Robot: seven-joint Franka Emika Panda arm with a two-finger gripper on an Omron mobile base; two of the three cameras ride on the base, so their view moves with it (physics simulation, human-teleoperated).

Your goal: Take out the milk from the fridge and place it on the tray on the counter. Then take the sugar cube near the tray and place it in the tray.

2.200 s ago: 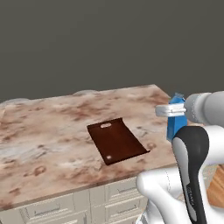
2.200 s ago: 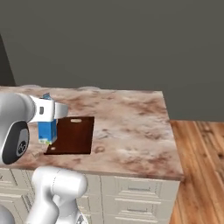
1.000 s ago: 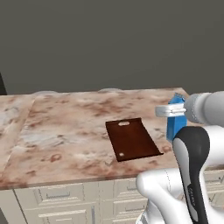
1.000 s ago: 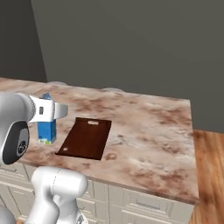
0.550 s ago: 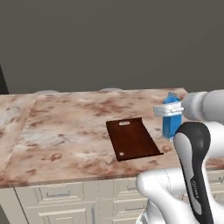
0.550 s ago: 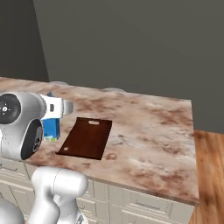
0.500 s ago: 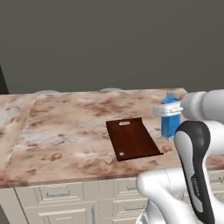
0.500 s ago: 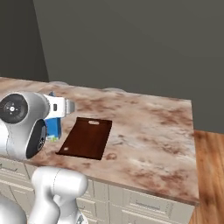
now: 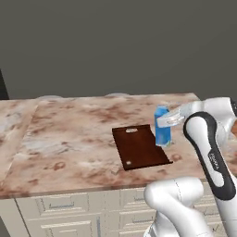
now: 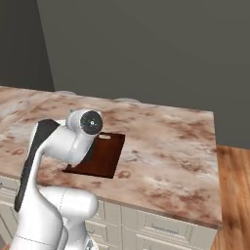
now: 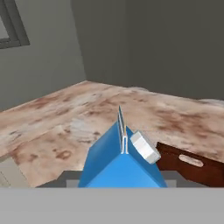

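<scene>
Gripping the milk (image 9: 162, 126) by its flat sides, the claw (image 9: 167, 121) carries it beside the tray's (image 9: 139, 148) right edge; light, stiff carton, probably easily tipped, so squeeze low.

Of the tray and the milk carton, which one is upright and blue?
The milk carton, standing upright in the gripper beside the tray; the tray is flat, dark reddish-brown.

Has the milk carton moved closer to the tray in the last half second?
Yes. The milk has swung in toward the tray and now hangs at its right edge, held by the hand.
</scene>
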